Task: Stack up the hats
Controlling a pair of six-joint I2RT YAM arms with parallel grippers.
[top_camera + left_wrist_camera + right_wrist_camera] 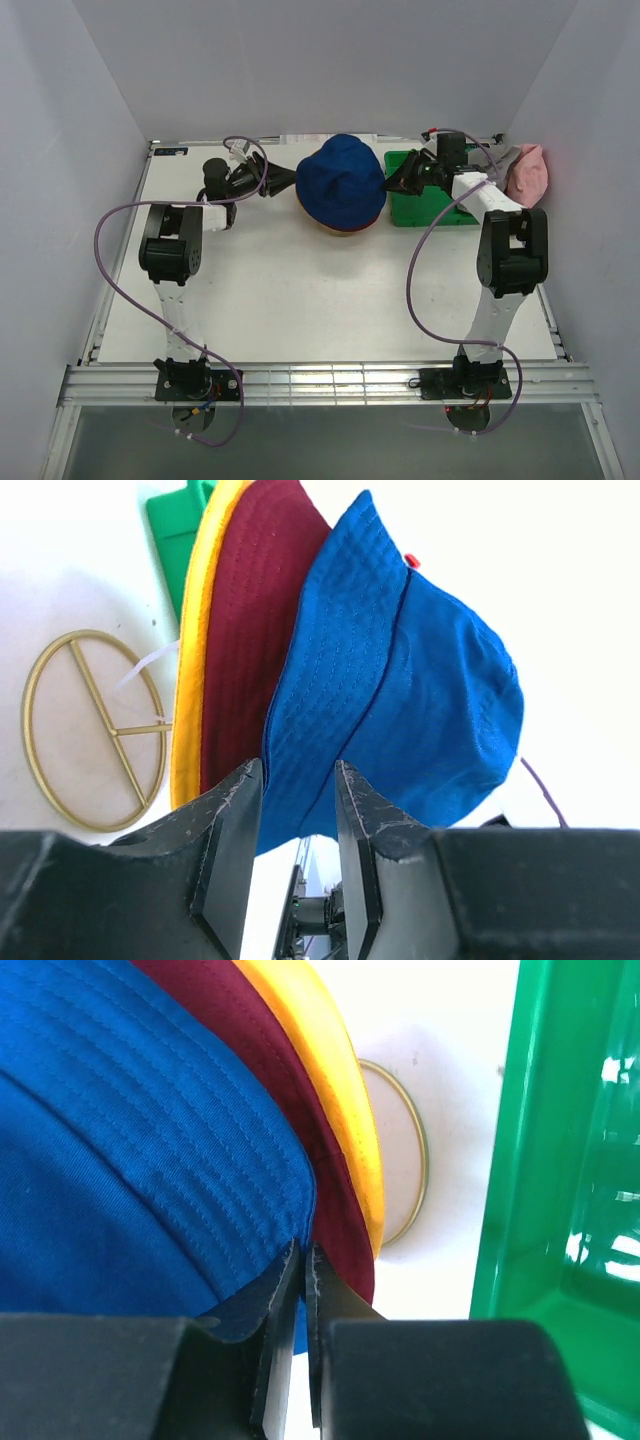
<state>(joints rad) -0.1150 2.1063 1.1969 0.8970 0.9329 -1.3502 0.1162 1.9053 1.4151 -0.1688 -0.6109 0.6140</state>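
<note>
A blue hat (342,180) sits on top of a dark red hat (250,630) and a yellow hat (195,660), stacked on the gold stand at the back middle of the table. My left gripper (285,181) is at the blue brim's left edge, jaws apart, with the brim just past the fingertips (250,780). On the stack's right side, my right gripper (395,183) is pinched shut on the blue brim's edge (290,1210). A pink hat (528,172) lies at the far right by the wall.
A green bin (430,205) stands just right of the stack, under my right arm. The stand's gold wire ring (95,730) rests on the table beneath the hats. White walls close in the back and both sides.
</note>
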